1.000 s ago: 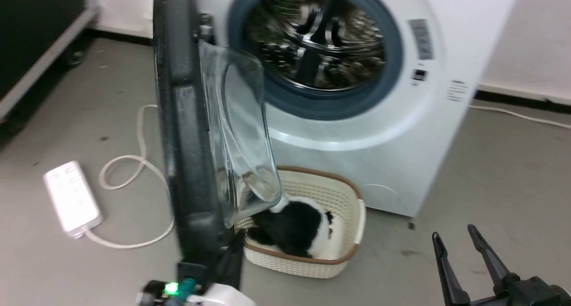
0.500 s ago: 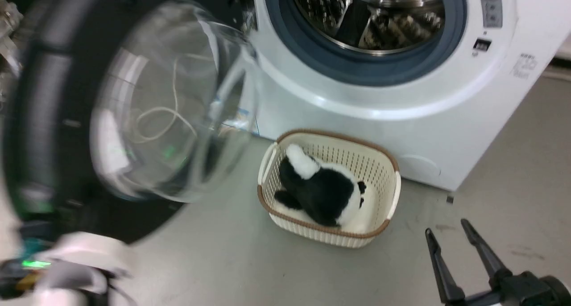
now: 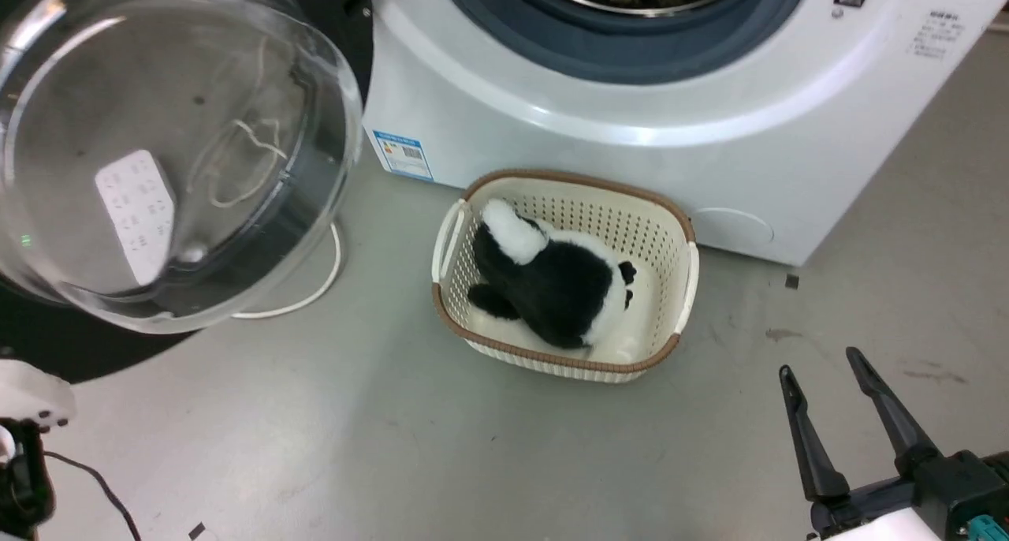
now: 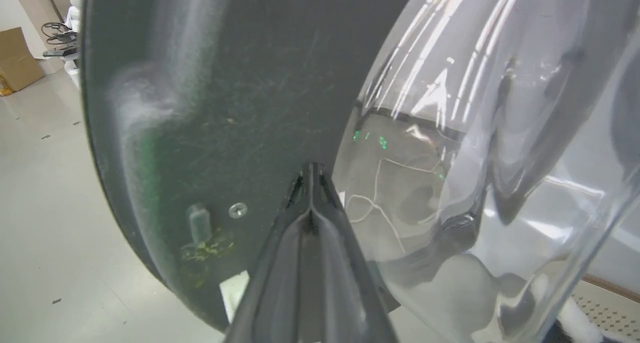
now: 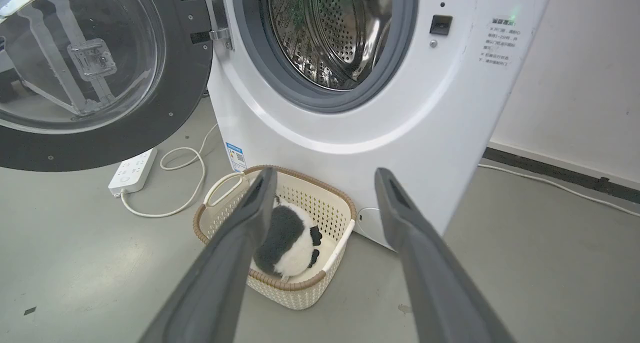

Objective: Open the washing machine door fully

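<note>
Washing machine door (image 5: 185, 83) stands swung wide open at the left side of the washing machine (image 5: 350, 133), glass bowl bulging outward and the steel drum opening (image 5: 325, 33) uncovered. The left gripper (image 4: 310, 169) has its jaws together, tips against the door's black inner rim just beside the glass. The right gripper (image 3: 820, 363) hovers in front of the machine, toward its right, jaws apart. A cream basket (image 3: 552, 363) holding a black-and-white plush toy (image 3: 552, 277) sits on the floor just before the machine.

place: laundry corner | cues: washing machine (image 5: 450, 108), basket (image 3: 552, 363), power strip (image 5: 132, 172), grey floor (image 3: 394, 446)
</note>
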